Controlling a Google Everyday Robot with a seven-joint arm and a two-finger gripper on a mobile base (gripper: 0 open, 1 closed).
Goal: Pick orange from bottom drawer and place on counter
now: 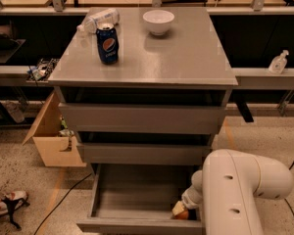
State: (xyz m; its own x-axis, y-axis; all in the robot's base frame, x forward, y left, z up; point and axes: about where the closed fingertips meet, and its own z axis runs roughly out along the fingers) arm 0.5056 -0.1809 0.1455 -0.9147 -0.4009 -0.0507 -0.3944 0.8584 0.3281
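The gripper (180,209) sits in the lower-right corner of the pulled-out bottom drawer (137,225), right against the orange (183,215); I cannot tell whether it grips. Open drawer floor stretches leftward. The white arm (235,190) bends down from the lower right. On the counter (196,53) above stand a Pepsi can (108,44) and a white bowl (158,21).

The only brand I can read is Pepsi, on the blue can (108,44) standing at about ten o'clock on the counter (186,58). I can make out no other lettering. My gripper (181,210) sits in the bottom drawer (132,195), at roughly five o'clock, by the orange (183,215).
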